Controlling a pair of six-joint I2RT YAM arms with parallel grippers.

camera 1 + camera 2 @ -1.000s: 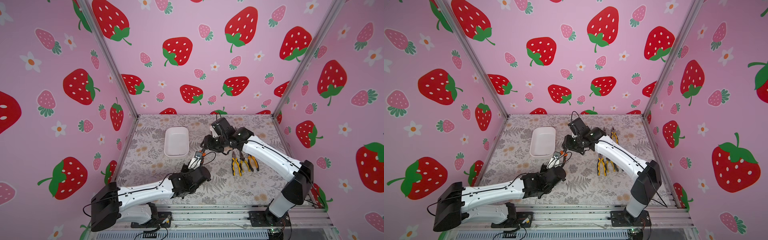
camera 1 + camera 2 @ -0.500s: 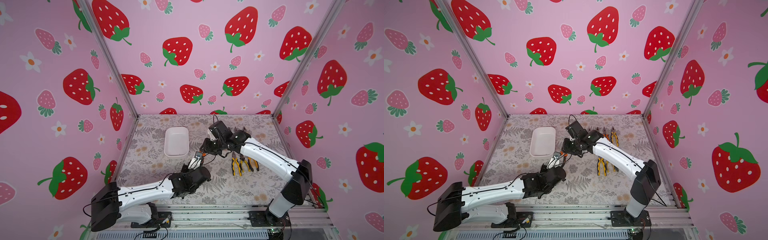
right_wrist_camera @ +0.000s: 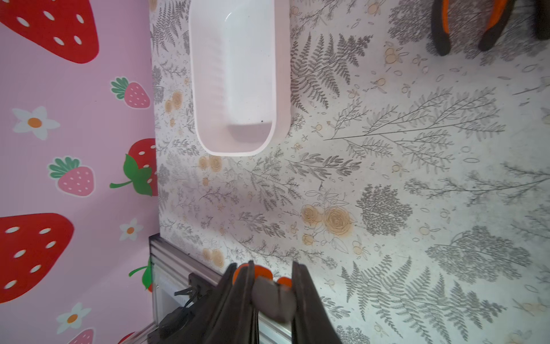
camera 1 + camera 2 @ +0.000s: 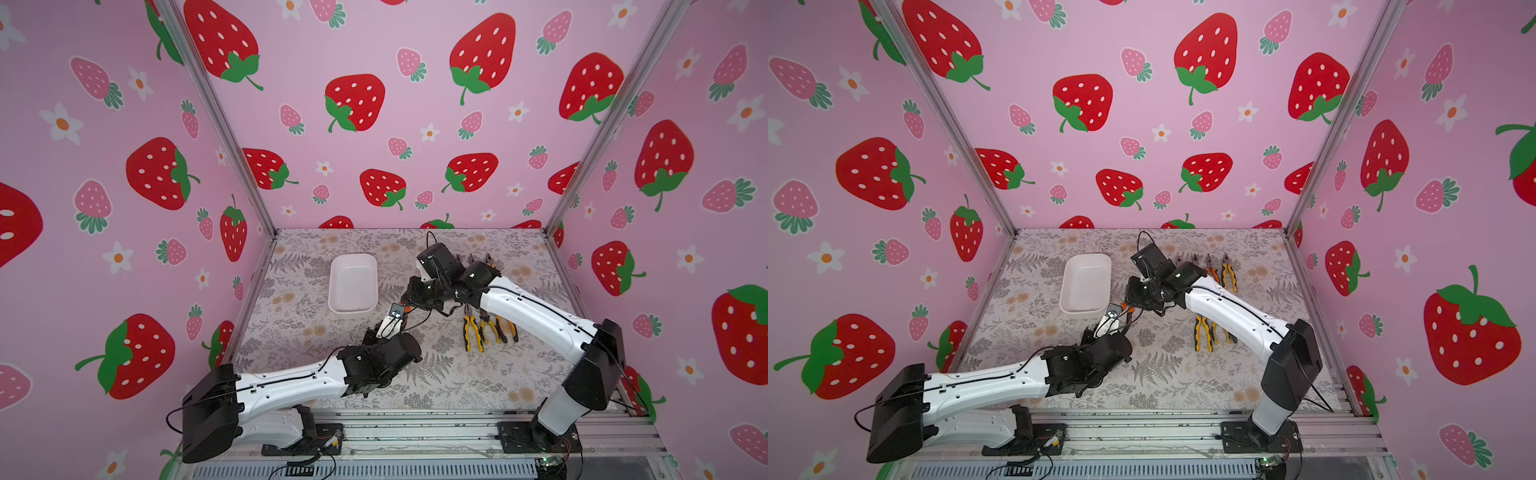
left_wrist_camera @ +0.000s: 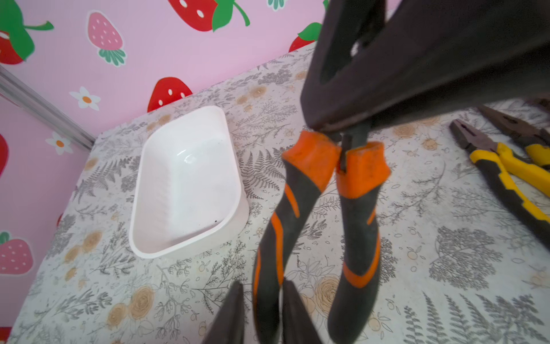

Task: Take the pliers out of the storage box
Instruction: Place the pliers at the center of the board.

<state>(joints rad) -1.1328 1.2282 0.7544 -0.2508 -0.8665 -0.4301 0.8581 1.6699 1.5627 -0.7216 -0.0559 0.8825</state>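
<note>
The orange-handled pliers [image 5: 297, 190] hung in the air between the two arms, clear of the storage box [image 5: 184, 178]. The box stood bare on the tabletop [image 4: 436, 374], close beside and below both end effectors. The right end effector [image 3: 270, 277] was clamped on the dark metal head, so the two handles dangled down toward the left one. The left end effector [image 5: 263, 286] had its fingers either side of one handle. A sliver of tabletop showed between a finger and the grip, so it read as parted, not pinching.

On the far side of the right end effector from the box, yellow-handled pliers [image 4: 473, 332] lay side by side on the tabletop. A further row of pliers [image 4: 1227, 274] lay beyond that arm's wrist.

As a judgement, these are stiff steel tools, dense for their size. The pivot lets the handles swing apart. The rubbery grips should hold well against the pads, while the bare head is smooth and likelier to slip or twist (especially with the weight of the handles hanging below it). A hold close to the pivot, squeezing across both halves, looks the safest.
</note>
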